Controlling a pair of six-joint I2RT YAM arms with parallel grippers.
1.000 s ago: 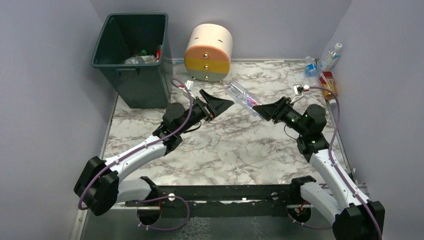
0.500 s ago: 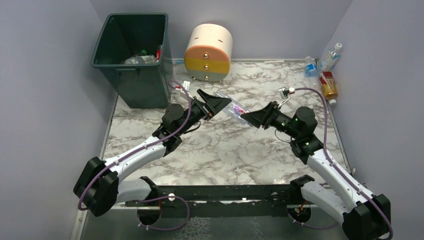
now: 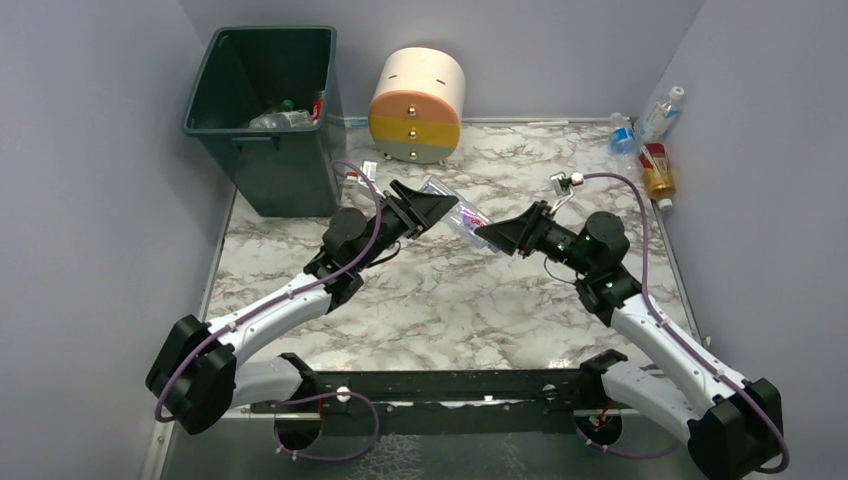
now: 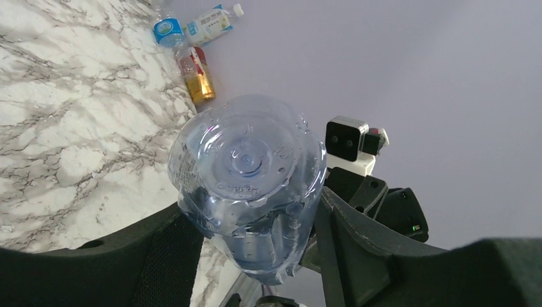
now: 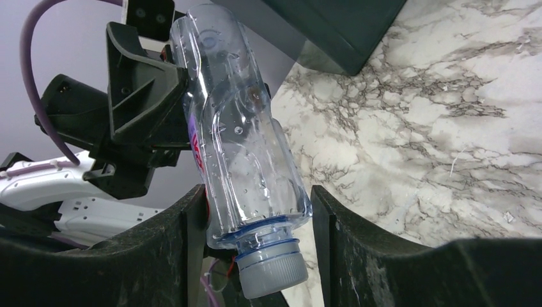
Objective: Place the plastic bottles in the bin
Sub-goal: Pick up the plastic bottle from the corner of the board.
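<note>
I see 1 clear bottle (image 3: 462, 215) held above the middle of the marble table (image 3: 440, 300): right gripper (image 3: 495, 233) clamped beside its cap, left gripper (image 3: 437, 207) closed on its base. The bin (image 3: 262, 150) stands at the far-left corner, drawer unit (image 3: 417, 105) near its right side.

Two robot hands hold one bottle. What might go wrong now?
1. Both grippers clamp one bottle: the left gripper at its base, the right gripper by the cap. If either pulls early, it may slip or buckle.
2. It hangs over the table, well short of the bin, so a drop would miss.
</note>
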